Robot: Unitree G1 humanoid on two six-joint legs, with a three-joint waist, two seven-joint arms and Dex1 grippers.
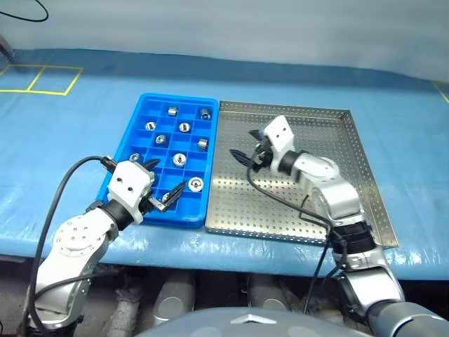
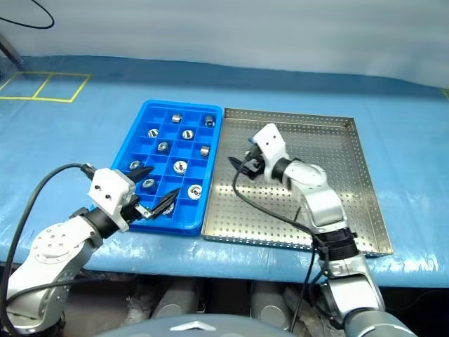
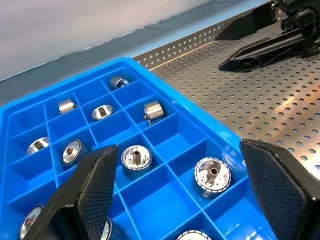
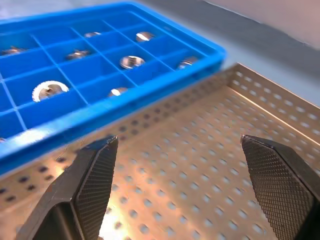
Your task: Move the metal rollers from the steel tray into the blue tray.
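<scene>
Left claw [image 1: 161, 184] hides some blue tray [image 1: 140, 123] cells.

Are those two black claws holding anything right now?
No. The left gripper above the blue tray and the right gripper above the steel tray are open, empty.

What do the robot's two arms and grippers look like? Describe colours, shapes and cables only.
Both arms are silver-grey rounded metal segments with black joints and loose black cables. A white boxy wrist block precedes the left gripper and right gripper. Each has two black tapered fingers with cross-hatched pads.
</scene>
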